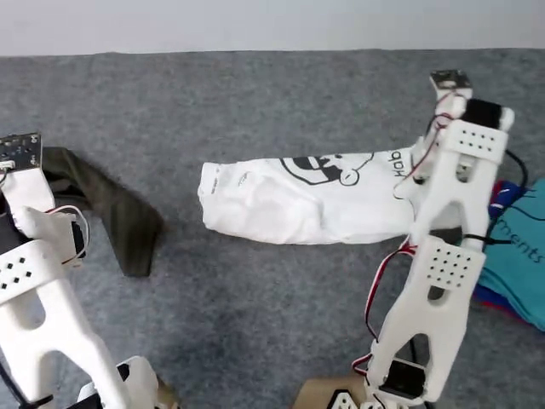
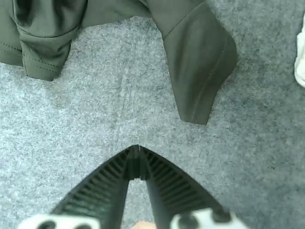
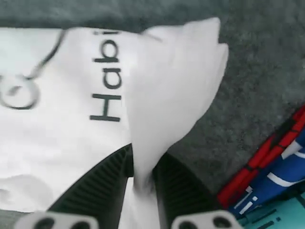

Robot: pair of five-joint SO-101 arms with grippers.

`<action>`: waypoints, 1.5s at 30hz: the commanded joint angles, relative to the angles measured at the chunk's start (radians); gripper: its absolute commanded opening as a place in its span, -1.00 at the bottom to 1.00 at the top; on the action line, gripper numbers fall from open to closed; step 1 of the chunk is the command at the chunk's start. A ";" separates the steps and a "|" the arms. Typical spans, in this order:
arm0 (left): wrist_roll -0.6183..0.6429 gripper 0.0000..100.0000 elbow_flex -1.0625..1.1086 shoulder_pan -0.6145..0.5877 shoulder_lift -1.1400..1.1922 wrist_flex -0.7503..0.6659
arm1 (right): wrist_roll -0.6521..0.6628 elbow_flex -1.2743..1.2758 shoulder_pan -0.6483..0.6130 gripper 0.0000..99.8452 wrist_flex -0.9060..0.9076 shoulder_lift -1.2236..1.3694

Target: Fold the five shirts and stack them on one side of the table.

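Fingers of R gripper [image 3: 143, 160] pinch white shirt [image 3: 57, 157] fold; L gripper [image 2: 139, 151] fingers pressed together nr olive shirt [image 2: 200, 62].

The right claw [image 3: 143, 164] pinches a raised fold of the white shirt [image 3: 62, 129], black-printed, spread on the grey desk [image 3: 259, 67]; red, blue and teal shirts [image 3: 274, 179] lie just beside it.

The white cloth shirt [image 3: 62, 157], soft and creased with matt black print, is pinched between the black ribbed plastic fingers [image 3: 102, 183] of the right gripper [image 3: 143, 167]. Ahead of the left gripper [image 2: 139, 155] the dark olive cloth shirt [image 2: 200, 52] looks smooth, with stitched hems. The grey table covering [image 2: 267, 167] is rough and felt-like; the white arm shells [image 1: 451, 264] are matt plastic.
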 commanded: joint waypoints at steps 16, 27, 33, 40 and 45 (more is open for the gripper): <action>-0.009 -0.99 -0.008 0.002 -0.029 -0.014 | 0.046 0.245 -0.493 -0.98 0.039 -0.394; -0.009 -0.99 -0.004 0.002 -0.029 0.012 | 0.044 0.244 -0.723 -0.98 -0.042 -0.308; -0.011 -0.99 -0.008 -0.003 -0.029 0.034 | 0.051 0.244 -0.769 -0.98 -0.113 -0.245; -0.011 -0.99 -0.010 0.002 -0.029 0.029 | 0.051 0.242 -0.777 -0.98 -0.174 -0.208; -0.011 -0.99 -0.010 0.003 -0.029 0.029 | 0.072 0.242 -0.797 -0.98 -0.182 -0.189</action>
